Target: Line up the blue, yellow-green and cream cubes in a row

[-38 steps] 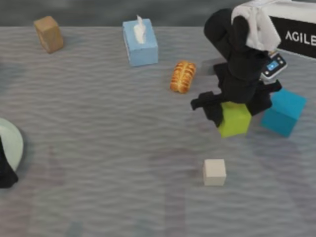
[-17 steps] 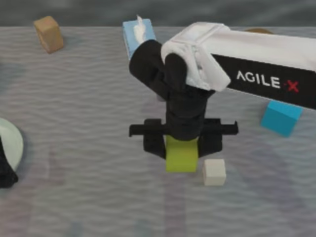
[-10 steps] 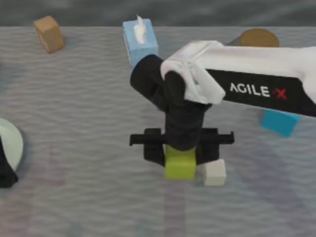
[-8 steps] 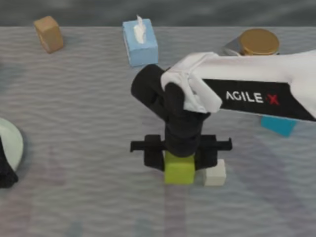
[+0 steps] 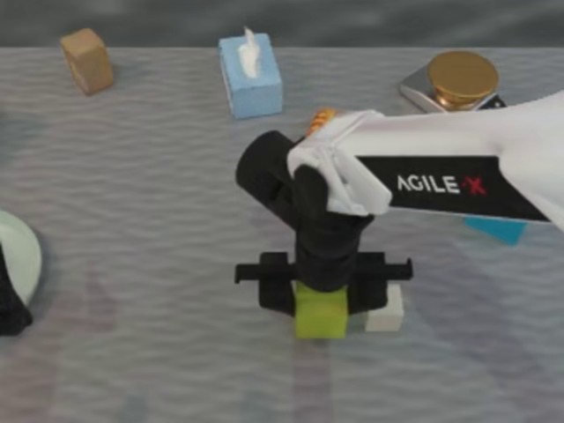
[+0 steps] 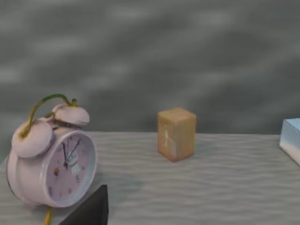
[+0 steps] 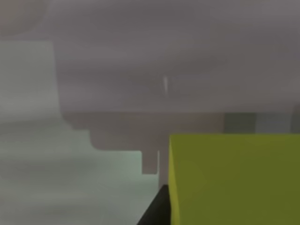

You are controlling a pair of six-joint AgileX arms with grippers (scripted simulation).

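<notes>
My right gripper is shut on the yellow-green cube near the table's front middle. In the right wrist view the yellow-green cube fills the corner, and one dark finger presses against its side. The small cream cube sits immediately to the right of it, partly covered by the gripper. Of the blue cube only a sliver shows under my right arm, farther right. My left gripper is parked at the left edge, open, with one finger showing.
A pale blue tissue box and a tan block stand at the back. A bread loaf peeks out behind my right arm. A gold-topped bell is at the back right, an alarm clock at the left.
My right arm carried the yellow-green cube from beside the blue cube to the front middle and lowered it against the cream cube's left side. The left arm stayed still.
</notes>
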